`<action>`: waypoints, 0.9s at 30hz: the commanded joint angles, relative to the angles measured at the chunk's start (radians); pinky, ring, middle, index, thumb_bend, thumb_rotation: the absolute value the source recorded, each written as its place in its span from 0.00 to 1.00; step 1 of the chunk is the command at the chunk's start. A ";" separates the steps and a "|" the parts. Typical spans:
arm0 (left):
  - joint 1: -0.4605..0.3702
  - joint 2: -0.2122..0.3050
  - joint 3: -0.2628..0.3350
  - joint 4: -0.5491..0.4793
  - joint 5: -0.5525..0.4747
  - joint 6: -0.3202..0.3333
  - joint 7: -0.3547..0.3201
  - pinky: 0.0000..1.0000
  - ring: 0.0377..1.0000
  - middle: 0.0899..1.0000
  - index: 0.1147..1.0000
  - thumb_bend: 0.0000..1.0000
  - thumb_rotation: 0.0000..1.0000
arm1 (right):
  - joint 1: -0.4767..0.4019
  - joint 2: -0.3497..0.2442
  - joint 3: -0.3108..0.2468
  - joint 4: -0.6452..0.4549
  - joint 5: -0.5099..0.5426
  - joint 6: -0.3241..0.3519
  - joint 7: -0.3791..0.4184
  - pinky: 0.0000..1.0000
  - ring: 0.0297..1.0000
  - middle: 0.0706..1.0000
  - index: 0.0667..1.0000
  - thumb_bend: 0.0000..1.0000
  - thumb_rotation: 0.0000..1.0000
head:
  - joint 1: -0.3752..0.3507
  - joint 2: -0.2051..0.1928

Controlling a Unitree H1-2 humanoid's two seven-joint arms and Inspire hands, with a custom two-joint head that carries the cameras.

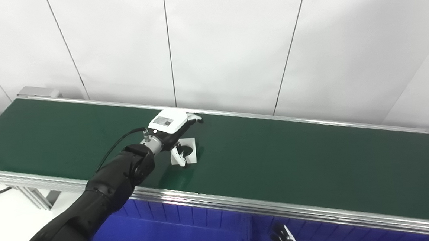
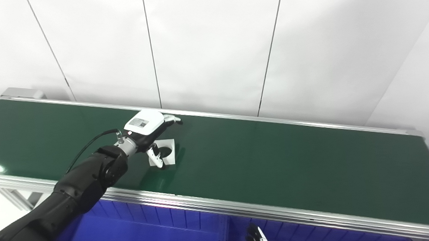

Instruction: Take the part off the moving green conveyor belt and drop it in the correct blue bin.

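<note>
A white square part [image 1: 191, 148] with a dark round hole lies flat on the green conveyor belt [image 1: 295, 160], near its middle left. My left hand [image 1: 174, 132] reaches over the belt and hovers right over the part. Its fingers [image 1: 195, 118] stretch past the part's far side, and its thumb [image 1: 180, 158] hangs down at the near left corner. The hand is open and does not clasp the part. The part also shows in the right eye view [image 2: 168, 151]. Only the tip of my right hand [image 1: 283, 237] shows at the bottom edge, below the belt.
Blue bins sit below the belt's near rail: one at left [image 1: 191, 226], one at right [image 1: 340, 234], with a wall between them. A silver rail [image 1: 279, 207] runs along the belt's near edge. White wall panels stand behind.
</note>
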 commanded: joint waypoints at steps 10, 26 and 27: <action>-0.088 0.000 -0.093 -0.010 0.069 0.125 -0.138 0.64 0.72 0.75 0.71 1.00 0.19 | 0.003 0.017 0.010 -0.044 -0.002 -0.051 -0.002 0.87 0.90 0.93 0.95 1.00 0.93 | -0.005 0.012; -0.089 0.011 -0.102 -0.113 0.037 0.249 -0.405 0.23 0.30 0.34 0.42 0.57 0.06 | 0.005 0.013 0.017 -0.053 -0.006 -0.051 -0.008 0.86 0.89 0.92 0.95 1.00 0.95 | -0.003 0.019; -0.089 0.012 -0.100 -0.115 0.033 0.249 -0.407 0.22 0.29 0.33 0.42 0.54 0.06 | 0.005 0.013 0.017 -0.053 -0.006 -0.051 -0.008 0.86 0.89 0.92 0.95 1.00 0.95 | -0.003 0.019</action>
